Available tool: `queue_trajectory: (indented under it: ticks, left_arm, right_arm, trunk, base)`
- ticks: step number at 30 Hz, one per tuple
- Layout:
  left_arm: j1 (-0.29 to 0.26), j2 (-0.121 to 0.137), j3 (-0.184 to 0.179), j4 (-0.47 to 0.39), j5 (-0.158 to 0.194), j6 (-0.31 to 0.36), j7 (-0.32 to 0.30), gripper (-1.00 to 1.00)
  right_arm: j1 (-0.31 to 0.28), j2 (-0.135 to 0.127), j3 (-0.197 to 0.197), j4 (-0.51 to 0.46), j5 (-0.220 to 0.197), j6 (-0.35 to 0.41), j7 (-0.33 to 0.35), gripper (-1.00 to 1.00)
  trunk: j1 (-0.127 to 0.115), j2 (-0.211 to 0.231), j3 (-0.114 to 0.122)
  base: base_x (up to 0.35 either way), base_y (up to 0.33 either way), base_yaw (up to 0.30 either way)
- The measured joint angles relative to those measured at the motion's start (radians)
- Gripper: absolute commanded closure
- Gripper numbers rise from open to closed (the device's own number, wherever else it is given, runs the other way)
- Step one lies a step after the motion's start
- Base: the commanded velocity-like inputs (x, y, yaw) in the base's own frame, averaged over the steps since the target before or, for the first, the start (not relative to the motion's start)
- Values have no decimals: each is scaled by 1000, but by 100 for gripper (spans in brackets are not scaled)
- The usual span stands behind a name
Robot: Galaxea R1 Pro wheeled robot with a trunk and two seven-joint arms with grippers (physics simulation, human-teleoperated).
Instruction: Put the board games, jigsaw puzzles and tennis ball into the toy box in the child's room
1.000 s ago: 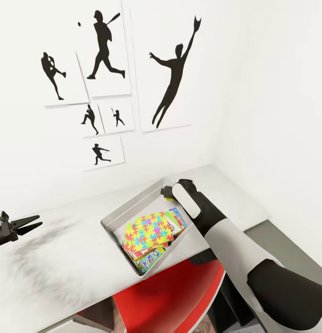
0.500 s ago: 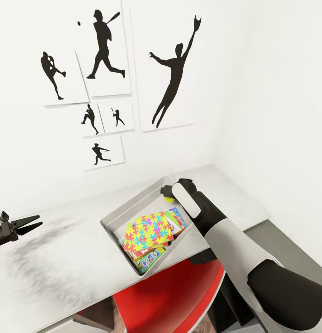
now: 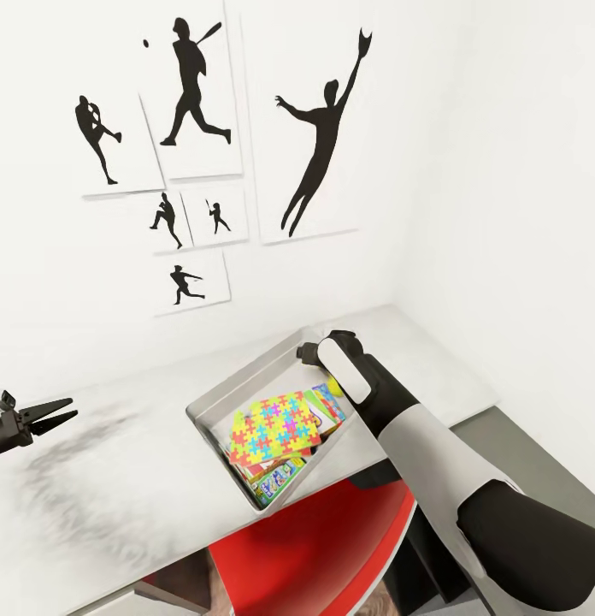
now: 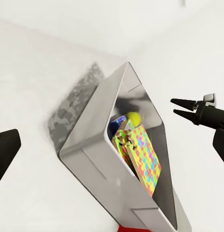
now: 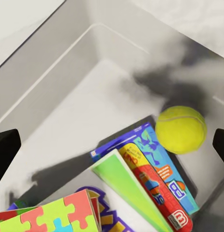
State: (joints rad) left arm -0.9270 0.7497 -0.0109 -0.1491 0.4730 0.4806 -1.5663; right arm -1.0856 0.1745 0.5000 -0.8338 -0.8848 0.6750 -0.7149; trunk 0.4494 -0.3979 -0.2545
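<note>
The grey toy box (image 3: 246,372) stands on the white table (image 3: 118,496). It holds a colourful jigsaw puzzle (image 3: 276,425) lying on top of board games (image 3: 327,406). The yellow tennis ball (image 5: 181,129) lies loose in the box's far corner, against a blue board game (image 5: 150,169). My right gripper (image 5: 112,145) hangs open just above the ball, fingers spread wide and holding nothing. From the left wrist view the right gripper (image 4: 182,107) sits beside the box (image 4: 92,159), with the ball (image 4: 133,117) inside. My left gripper (image 3: 62,412) hovers open over the table, well left of the box.
A red chair (image 3: 315,547) is tucked under the table's front edge below the box. Baseball silhouette posters (image 3: 315,128) hang on the wall behind. The room's corner wall rises close on the right, with grey floor (image 3: 537,462) beyond the table's end.
The tennis ball has left my right gripper and dropped into the box's far corner. The right gripper is now open. My left arm has barely moved.
</note>
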Motion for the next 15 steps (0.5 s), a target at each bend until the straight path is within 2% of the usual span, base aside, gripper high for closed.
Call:
queue_trajectory:
  ticks: [11,15]
  left_arm:
    - [0,1,0,0,0,0,0,-100]
    - [0,1,0,0,0,0,0,-100]
  right_arm:
    - [1,0,0,-1,0,0,0,-100]
    - [6,0,-2,-29,-1,1,0,-100]
  trunk:
    - [0,0,1]
    - [0,0,6]
  base:
    - [0,0,0]
    - [0,0,0]
